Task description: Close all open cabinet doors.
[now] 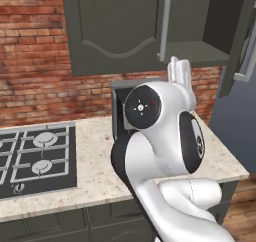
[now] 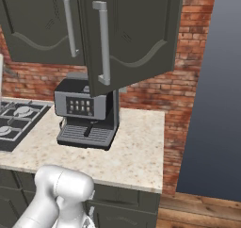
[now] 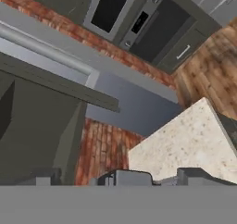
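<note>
Dark finger tips barely peek up at the bottom of the hand view, so I cannot tell whether the gripper [image 1: 179, 68] is spread or pinched; nothing seems held. It is raised just below the open cabinet [image 1: 200, 48], whose bare shelf shows beside one swung-out door. The left door [image 1: 117, 28] is shut with its silver handle [image 1: 163, 27] just above the gripper. The right door [image 1: 239, 46] hangs at the counter's far end, beside the grey wall. Below sit the coffee machine [image 2: 87, 111] on the speckled counter [image 2: 136, 151] and the stove [image 1: 37, 158].

To close a door well, I'd press the fingers flat on its outer face near the handle edge, then sweep along the hinge arc until it seats flush, steering clear of the coffee machine.
</note>
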